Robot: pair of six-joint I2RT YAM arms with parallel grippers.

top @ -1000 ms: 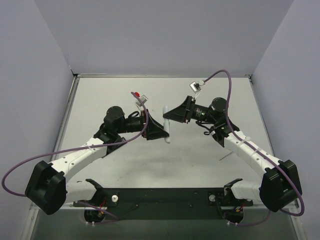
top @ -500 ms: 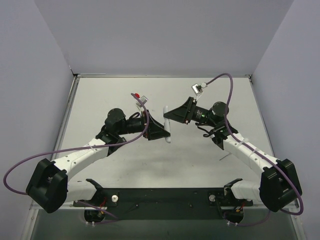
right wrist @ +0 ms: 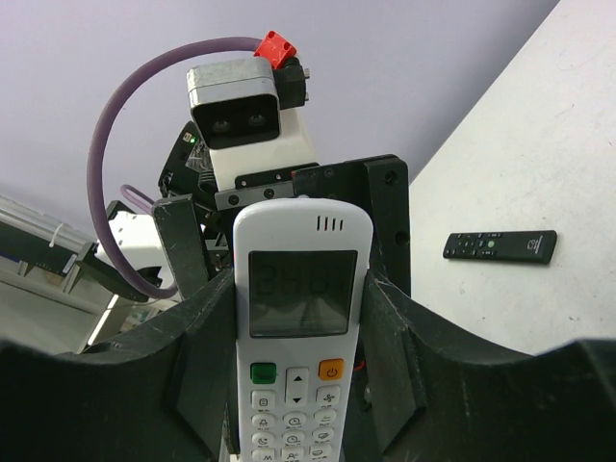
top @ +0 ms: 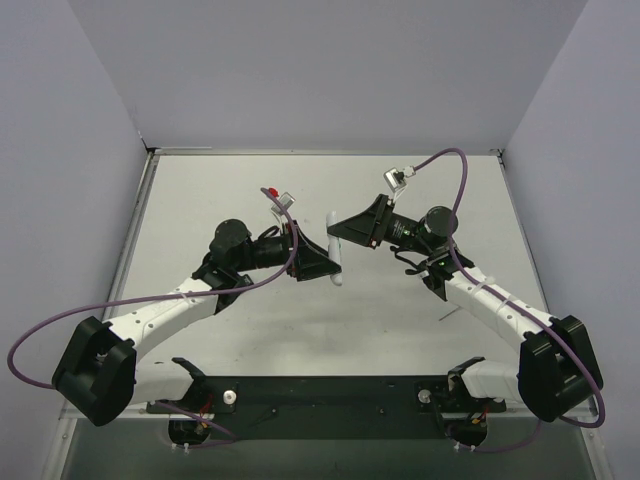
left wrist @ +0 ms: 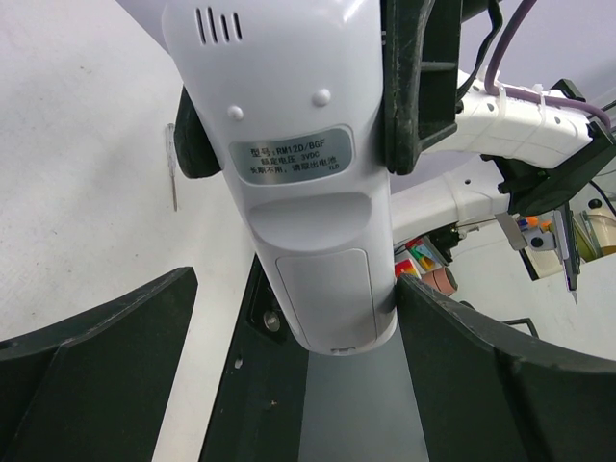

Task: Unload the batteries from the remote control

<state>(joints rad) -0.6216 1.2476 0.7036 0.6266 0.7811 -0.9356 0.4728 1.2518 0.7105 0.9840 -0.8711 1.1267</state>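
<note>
The right gripper clamps the white remote (top: 335,250), its long axis running near-to-far.

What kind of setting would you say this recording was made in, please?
Probably a robotics lab test cell: a pale table boxed in by plain lavender walls, two arms bolted at its near edge, the right one gripping a white remote, and cluttered shelving beyond.

i see the white remote (left wrist: 308,183) as smooth glossy plastic with a silvery label; my left claw (left wrist: 298,385) and right claw (right wrist: 298,318) look like matt black plastic, faintly grainy. the surface (top: 400,300) looks matt pale grey. the purple cable (right wrist: 125,106) seems rubbery.
</note>
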